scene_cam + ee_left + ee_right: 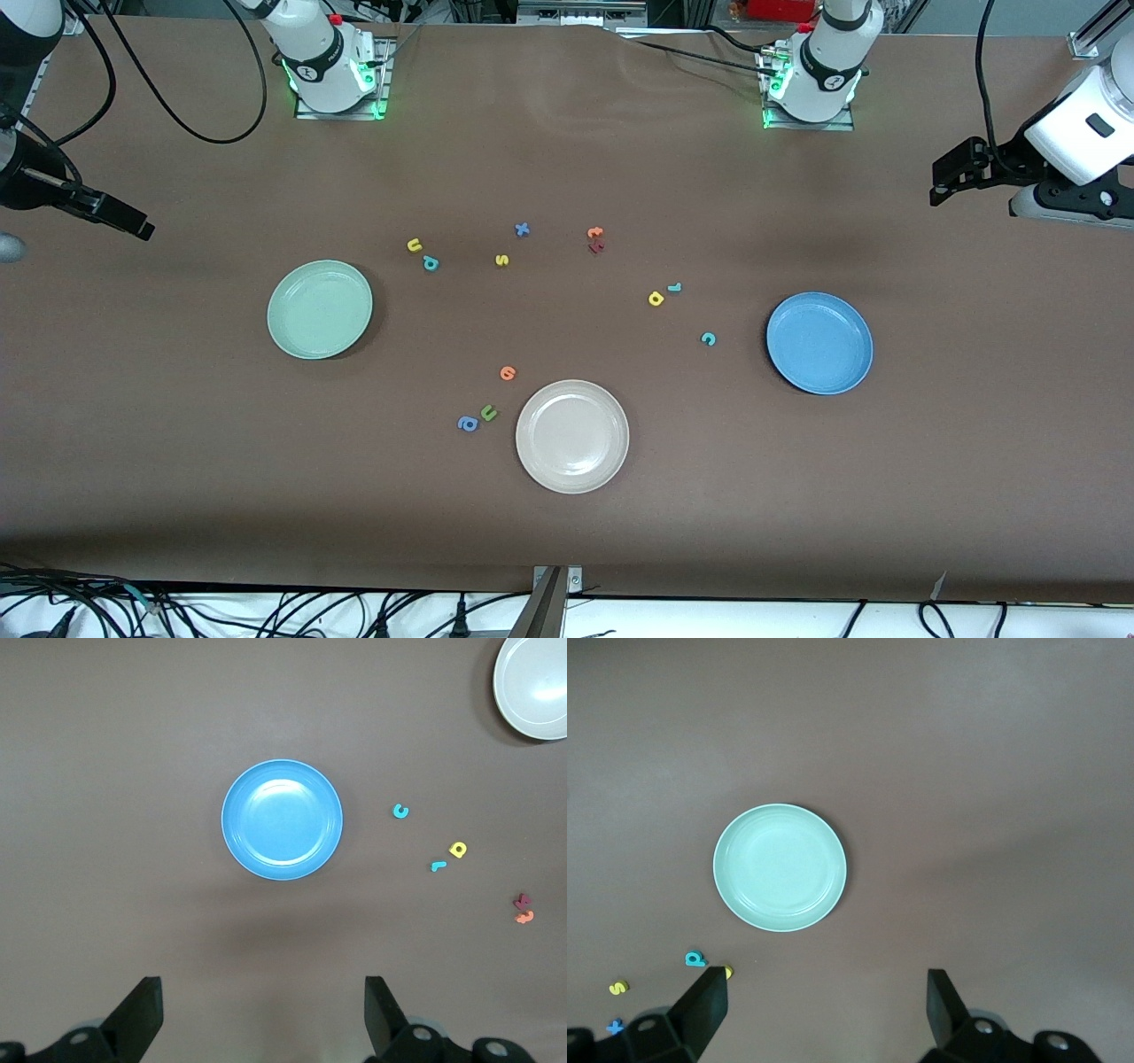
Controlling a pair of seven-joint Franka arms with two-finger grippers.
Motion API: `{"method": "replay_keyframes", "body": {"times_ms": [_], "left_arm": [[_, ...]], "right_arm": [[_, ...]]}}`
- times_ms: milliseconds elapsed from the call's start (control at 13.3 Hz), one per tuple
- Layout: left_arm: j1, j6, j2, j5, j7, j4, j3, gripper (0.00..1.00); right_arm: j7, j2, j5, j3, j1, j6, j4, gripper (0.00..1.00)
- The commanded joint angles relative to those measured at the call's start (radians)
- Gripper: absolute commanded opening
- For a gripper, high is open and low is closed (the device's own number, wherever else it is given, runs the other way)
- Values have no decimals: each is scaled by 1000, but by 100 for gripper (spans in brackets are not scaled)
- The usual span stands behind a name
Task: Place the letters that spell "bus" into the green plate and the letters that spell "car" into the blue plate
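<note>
The green plate point(320, 309) point(780, 867) lies toward the right arm's end, with the yellow u point(414, 245), teal b point(431, 263) and yellow s point(501, 260) beside it. The blue plate point(819, 343) point(282, 819) lies toward the left arm's end. Beside it are the teal c point(708, 338), yellow a point(656, 299) and teal r point(674, 287). Both plates hold nothing. My left gripper point(950, 175) point(263, 1014) hangs open and empty over the table's left arm's end. My right gripper point(120, 217) point(828, 1014) hangs open and empty over the right arm's end.
A beige plate point(572, 436) sits nearest the front camera, with a green u point(488, 412), a blue a point(468, 424) and an orange letter point(507, 373) beside it. A blue x point(522, 229), an orange letter point(594, 233) and a dark red one point(596, 247) lie mid-table.
</note>
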Motion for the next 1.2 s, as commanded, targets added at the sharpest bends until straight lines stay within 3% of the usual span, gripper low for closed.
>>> {"method": "replay_keyframes", "body": {"times_ms": [0, 1129], "left_arm": [[-4, -25, 14, 9, 17, 33, 2, 100], [-4, -25, 14, 9, 16, 33, 2, 100]], "right_arm": [[8, -3, 19, -6, 8, -11, -2, 99], [2, 5, 7, -7, 8, -20, -2, 100]]}}
